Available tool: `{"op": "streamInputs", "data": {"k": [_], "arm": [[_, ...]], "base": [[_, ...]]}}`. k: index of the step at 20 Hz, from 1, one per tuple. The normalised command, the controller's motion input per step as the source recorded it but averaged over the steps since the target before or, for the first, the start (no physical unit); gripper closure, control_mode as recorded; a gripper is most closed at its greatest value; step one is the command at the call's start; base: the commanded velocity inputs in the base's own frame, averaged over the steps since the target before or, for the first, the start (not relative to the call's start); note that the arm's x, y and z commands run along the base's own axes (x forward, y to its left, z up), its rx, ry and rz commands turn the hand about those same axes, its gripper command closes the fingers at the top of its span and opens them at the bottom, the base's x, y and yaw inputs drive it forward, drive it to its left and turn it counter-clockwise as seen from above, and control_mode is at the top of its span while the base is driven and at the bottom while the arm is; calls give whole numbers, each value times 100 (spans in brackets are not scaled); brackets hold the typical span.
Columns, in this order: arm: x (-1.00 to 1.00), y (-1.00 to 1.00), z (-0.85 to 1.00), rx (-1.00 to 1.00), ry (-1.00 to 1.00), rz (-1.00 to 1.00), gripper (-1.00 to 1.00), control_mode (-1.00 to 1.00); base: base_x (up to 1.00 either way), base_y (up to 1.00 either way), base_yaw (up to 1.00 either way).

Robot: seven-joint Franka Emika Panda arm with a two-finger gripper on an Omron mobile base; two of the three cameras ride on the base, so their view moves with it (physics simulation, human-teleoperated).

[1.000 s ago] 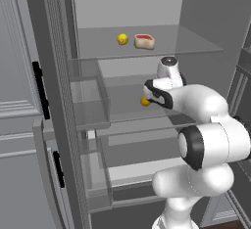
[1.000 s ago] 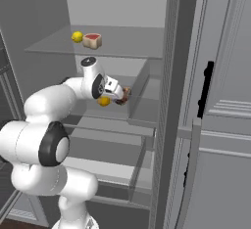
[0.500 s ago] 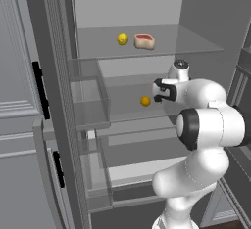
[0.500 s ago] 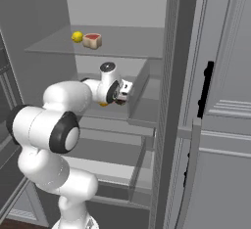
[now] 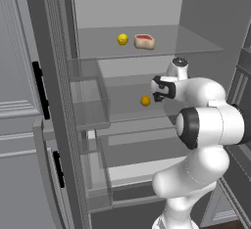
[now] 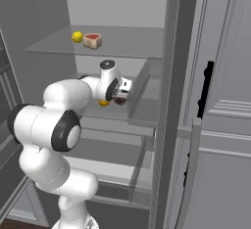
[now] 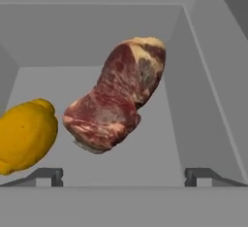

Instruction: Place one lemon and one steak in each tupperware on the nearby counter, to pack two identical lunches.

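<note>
From the left base view, the white arm reaches into an open fridge, and its claw [image 5: 158,89] sits over the middle glass shelf [image 5: 122,110], pointing down toward a steak, with a lemon [image 5: 145,101] that rests on that shelf just beside it. On the upper shelf [image 5: 98,44], a second lemon [image 5: 122,38] lies close to a steak [image 5: 144,41], the two near each other but apart. The fridge door [image 5: 29,125] stands open at the left with a black handle [image 5: 40,88].

From the right base view, the claw [image 6: 122,92] is at the same middle shelf, with the lemon [image 6: 104,103] showing partly below the wrist and a dark red bit of steak [image 6: 120,101] just under the claw. Up top, the other lemon [image 6: 77,36] and steak [image 6: 92,40] sit side by side, near or touching; I cannot tell which.

In the hand view, the claw [image 7: 124,176] is spread wide and holds nothing; its two dark fingertips [image 7: 46,175] stand far apart. Between and beyond them lies a steak [image 7: 116,107], red with a pale fatty edge, and the lemon [image 7: 24,135] is just to its left, with a thin gap between them.
</note>
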Motion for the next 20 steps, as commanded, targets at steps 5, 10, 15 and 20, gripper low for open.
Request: {"op": "streamInputs", "data": {"k": [5,10,15,20], "arm": [[2,32,0,-1,-6,3,-100,-100],[29,15,0,-5,-7,1,-100,-100],[35,6,0,-6,0,0,-100,-100],[9,0,-13,-4,6,0,-100,-100]], "base": [[0,0,0],[0,0,0],[0,0,0],[0,0,0]]}}
